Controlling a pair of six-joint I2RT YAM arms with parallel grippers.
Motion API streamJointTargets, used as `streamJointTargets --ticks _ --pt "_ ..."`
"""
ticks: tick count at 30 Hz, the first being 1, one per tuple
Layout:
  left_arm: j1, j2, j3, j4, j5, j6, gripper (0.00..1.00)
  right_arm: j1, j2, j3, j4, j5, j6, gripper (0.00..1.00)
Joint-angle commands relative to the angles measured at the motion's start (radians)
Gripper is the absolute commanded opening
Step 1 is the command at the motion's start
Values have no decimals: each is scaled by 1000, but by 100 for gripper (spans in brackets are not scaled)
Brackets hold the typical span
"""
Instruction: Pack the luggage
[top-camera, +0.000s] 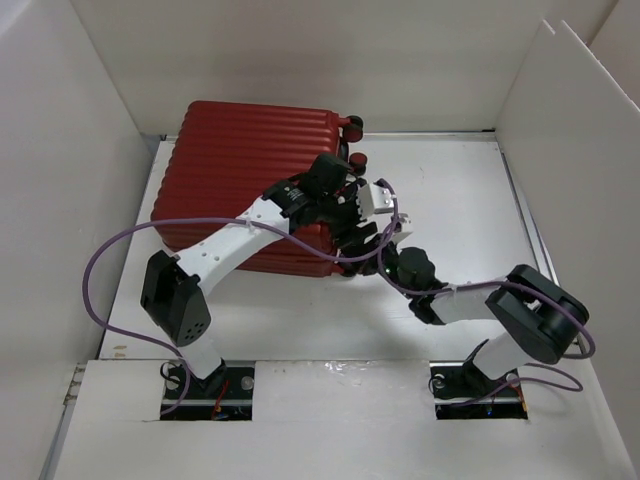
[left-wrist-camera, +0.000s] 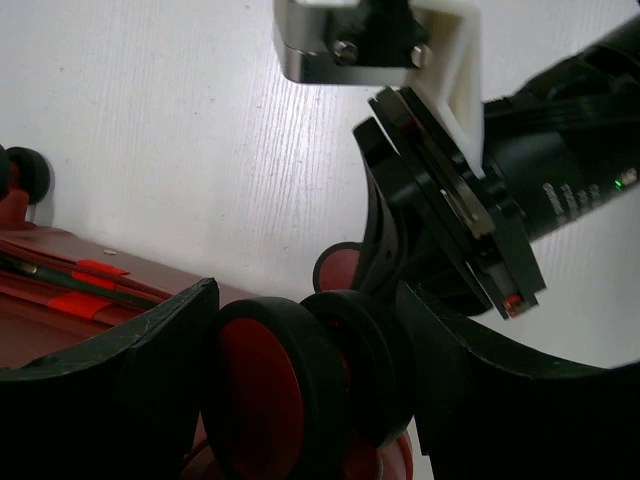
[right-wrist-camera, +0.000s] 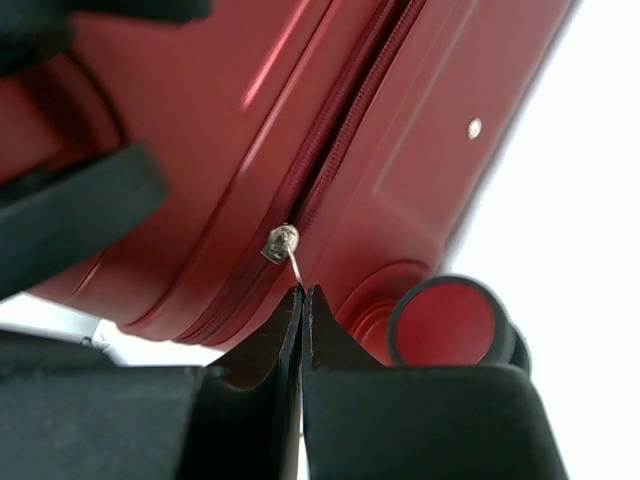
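Note:
The luggage (top-camera: 240, 160) is a dark red ribbed hard-shell suitcase lying closed on the table at the back left. In the right wrist view its side (right-wrist-camera: 200, 120) fills the frame, with the zip running up it. My right gripper (right-wrist-camera: 303, 295) is shut on the thin metal pull of the zip slider (right-wrist-camera: 282, 243), beside a red-hubbed wheel (right-wrist-camera: 450, 322). My left gripper (left-wrist-camera: 305, 335) has its jaws closed around a black double wheel (left-wrist-camera: 260, 390) at the suitcase's right end. From above, both grippers (top-camera: 345, 215) (top-camera: 362, 240) crowd that same end.
White walls enclose the table (top-camera: 450, 200) on three sides. The right arm's wrist and camera bracket (left-wrist-camera: 440, 60) hang close beside my left gripper. Purple cables (top-camera: 110, 260) loop off both arms. Two more suitcase wheels (top-camera: 354, 140) stick out at the far right corner.

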Motion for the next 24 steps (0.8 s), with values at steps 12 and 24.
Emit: streamJointTargets --ticks 12,24 --pt "79 -198 -32 -275 62 41 0 -160 204 190 37 -224 -146 0" --pt "79 -229 -17 -427 165 261 0 -162 160 77 131 -599 -325 59"
